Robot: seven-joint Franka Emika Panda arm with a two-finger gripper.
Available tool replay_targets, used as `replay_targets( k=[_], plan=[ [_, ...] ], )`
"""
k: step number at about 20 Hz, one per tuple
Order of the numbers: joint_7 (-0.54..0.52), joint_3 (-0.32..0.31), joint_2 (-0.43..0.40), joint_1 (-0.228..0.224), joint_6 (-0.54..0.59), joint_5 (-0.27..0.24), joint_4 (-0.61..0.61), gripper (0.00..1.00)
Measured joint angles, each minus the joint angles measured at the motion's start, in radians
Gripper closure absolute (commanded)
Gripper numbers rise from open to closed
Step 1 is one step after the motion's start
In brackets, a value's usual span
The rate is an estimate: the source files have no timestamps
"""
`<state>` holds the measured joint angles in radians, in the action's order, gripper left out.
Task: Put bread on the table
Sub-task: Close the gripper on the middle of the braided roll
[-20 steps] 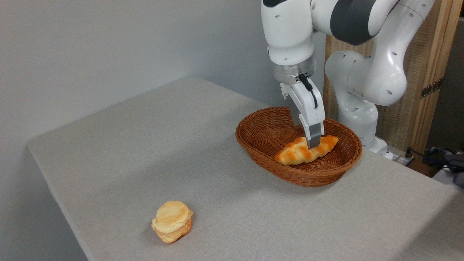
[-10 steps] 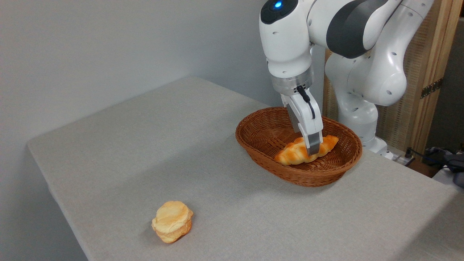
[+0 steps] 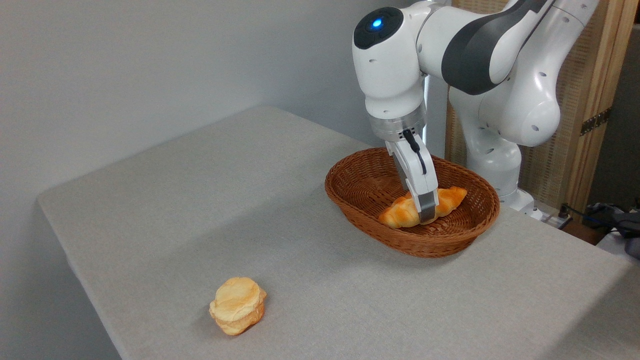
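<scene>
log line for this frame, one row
phase: grasp approach | gripper: down at bread, closure unclear | bread: in basket | table: bun

Count on view: one braided bread, one wicker basket, one round pale bun, one tabletop, one robot arm with one hand.

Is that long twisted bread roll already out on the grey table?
No, the bread lies inside the wicker basket, with the robot's gripper down over its middle; only a round bun sits on the table.
</scene>
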<state>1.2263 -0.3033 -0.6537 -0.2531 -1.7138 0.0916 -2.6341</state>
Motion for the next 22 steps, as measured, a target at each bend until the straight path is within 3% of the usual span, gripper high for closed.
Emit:
replay_targets(
  k=[3, 9, 22],
  plan=[
    [0.000, 0.000, 0.000, -0.003, -0.016, 0.000, -0.013, 0.14],
    [0.000, 0.000, 0.000, -0.003, -0.020, 0.001, -0.017, 0.49],
    [0.000, 0.000, 0.001, -0.014, -0.020, 0.001, -0.019, 0.51]
  ],
)
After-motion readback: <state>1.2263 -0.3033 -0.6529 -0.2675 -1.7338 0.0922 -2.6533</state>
